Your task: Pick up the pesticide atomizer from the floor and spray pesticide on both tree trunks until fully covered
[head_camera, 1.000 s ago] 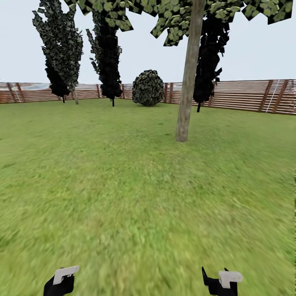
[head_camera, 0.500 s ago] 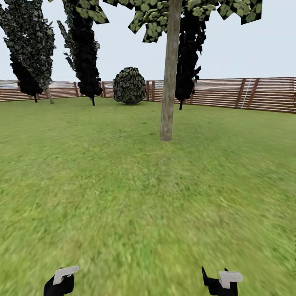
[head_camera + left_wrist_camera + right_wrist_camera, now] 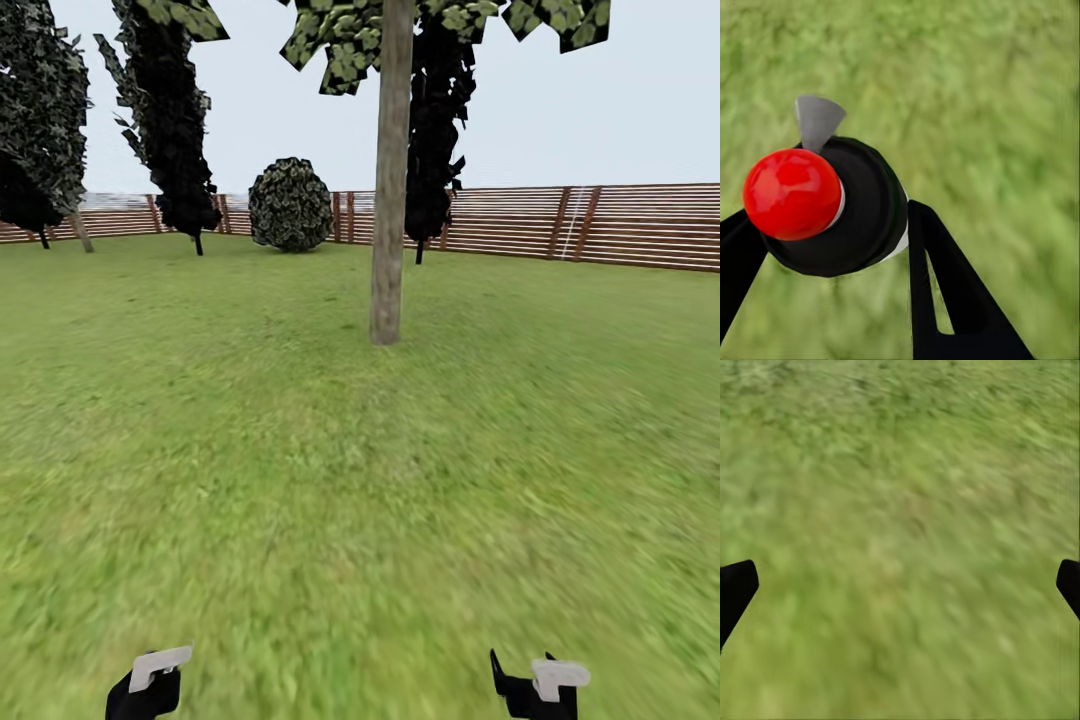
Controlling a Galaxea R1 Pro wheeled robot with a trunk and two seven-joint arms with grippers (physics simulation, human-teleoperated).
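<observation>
Open lawn (image 3: 330,520) lay before you, nothing on it up to the trunk (image 3: 388,200) standing far ahead. Past it, a bush (image 3: 290,204), dark conifers (image 3: 165,120) and the fence (image 3: 620,225) closed the far side.

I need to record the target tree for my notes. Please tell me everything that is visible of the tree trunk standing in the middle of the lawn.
The tree trunk is a thick, straight, near-upright column of mottled grey-brown bark with no low branches. Its base stands in the grass lawn, ahead of the robot and before the wooden fence. At the top it meets blocky pale green leaves. A dark narrow tree stands behind it. No white specks show on the bark, and nothing touches it.
</observation>
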